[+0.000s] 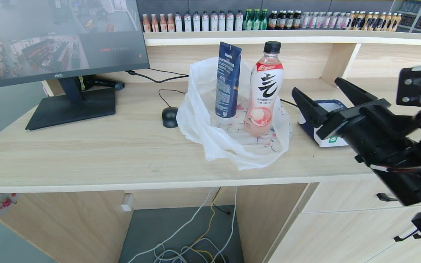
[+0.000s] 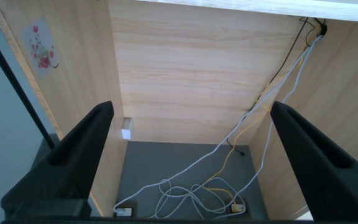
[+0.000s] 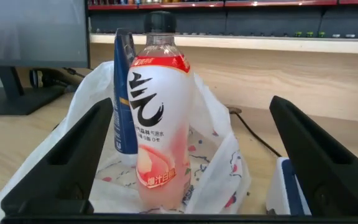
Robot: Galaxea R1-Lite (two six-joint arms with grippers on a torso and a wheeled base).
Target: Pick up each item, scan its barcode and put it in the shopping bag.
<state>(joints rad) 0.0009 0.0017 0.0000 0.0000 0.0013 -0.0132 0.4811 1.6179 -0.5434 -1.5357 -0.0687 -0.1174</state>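
My right claw (image 1: 316, 87) spread near the shopping bag (image 1: 203, 135), left claw (image 2: 191, 112) spread too; clipping the upright bottle (image 1: 265, 91) could topple it.

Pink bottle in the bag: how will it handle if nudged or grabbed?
The pink bottle is tall, narrow and upright on the crumpled bag, so a nudge probably tips it. It looks full, likely heavy. Its smooth label may slip.
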